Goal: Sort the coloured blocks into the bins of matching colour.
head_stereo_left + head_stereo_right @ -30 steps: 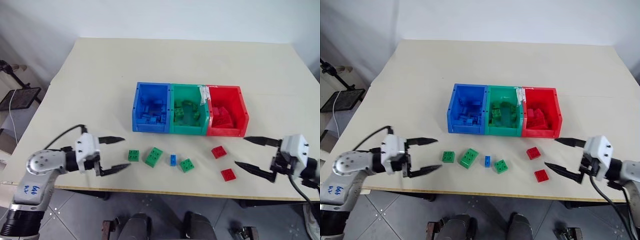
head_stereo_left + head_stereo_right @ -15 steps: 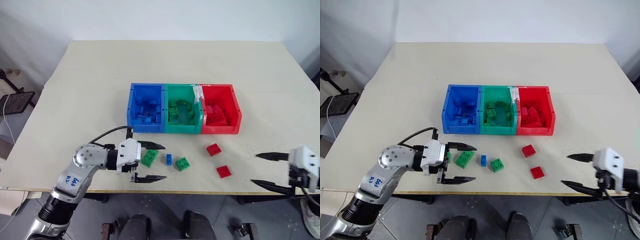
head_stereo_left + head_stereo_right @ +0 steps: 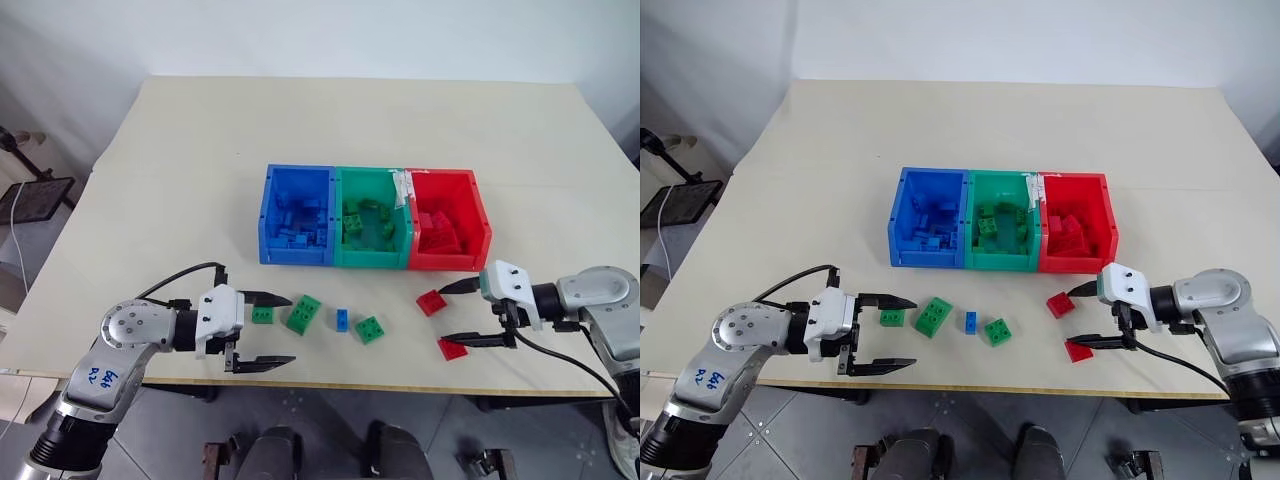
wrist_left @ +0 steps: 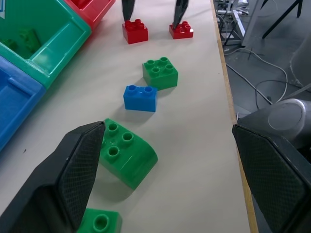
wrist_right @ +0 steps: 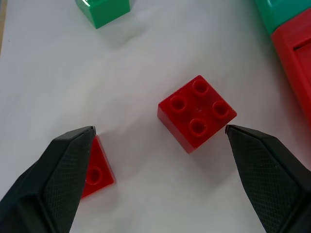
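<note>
The surface (image 3: 200, 150) carries everything. The bins (image 3: 375, 232) sit joined in a row beyond both grippers, blue (image 3: 297, 228) toward the left gripper's side, green (image 3: 374, 232) in the middle, red (image 3: 447, 234) toward the right gripper's side, each holding blocks of its own colour.

The left gripper (image 3: 268, 329) is released, its two black fingers spread wide, holding nothing. A small green block (image 3: 262, 315) lies between its fingers, close by the far one. Just past the fingertips is the longer green block (image 3: 304, 313), then the little blue block (image 3: 343, 319) and a square green block (image 3: 371, 329), in a loose line toward the right gripper.

The right gripper (image 3: 454, 313) is likewise released and empty. One red block (image 5: 197, 112) lies in the gap just inside its far fingertip, and the other red block (image 5: 97, 173) lies against its near finger (image 5: 53, 179), partly hidden by it.
</note>
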